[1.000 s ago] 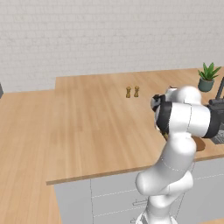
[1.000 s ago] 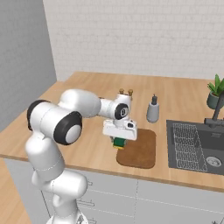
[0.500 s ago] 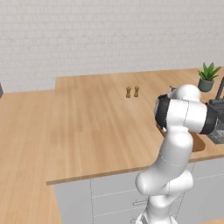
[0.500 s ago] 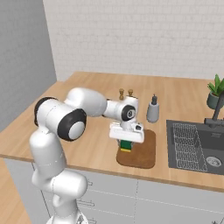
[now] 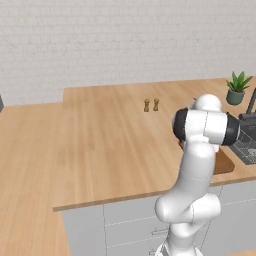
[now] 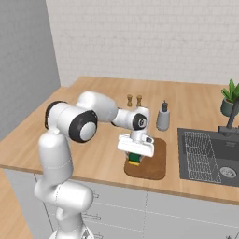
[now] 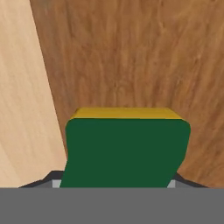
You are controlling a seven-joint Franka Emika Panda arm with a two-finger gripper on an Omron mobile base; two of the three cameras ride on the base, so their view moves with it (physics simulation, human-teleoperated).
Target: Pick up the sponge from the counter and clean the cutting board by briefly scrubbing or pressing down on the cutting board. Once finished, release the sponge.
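Note:
In the right base view my gripper point(image 6: 135, 158) points straight down, shut on the sponge point(image 6: 135, 159), a small dark green block with a yellow layer. The sponge is at the left part of the reddish-brown cutting board point(image 6: 154, 163), low over it or resting on it. The hand view shows the green sponge point(image 7: 126, 148) with its yellow edge held between the fingers, the cutting board point(image 7: 131, 52) close behind it and the light counter point(image 7: 22, 100) at the left. In the left base view the arm hides the gripper; a corner of the cutting board point(image 5: 224, 163) shows.
Two small brown shakers point(image 6: 134, 100) stand behind the board, and a grey soap bottle point(image 6: 163, 117) stands at its far right corner. A dark sink point(image 6: 210, 155) with a tap lies right of the board. A potted plant point(image 6: 229, 97) stands at the back right.
The gripper has carried the sponge to the right and down, from above the board's left edge onto the board's left part.

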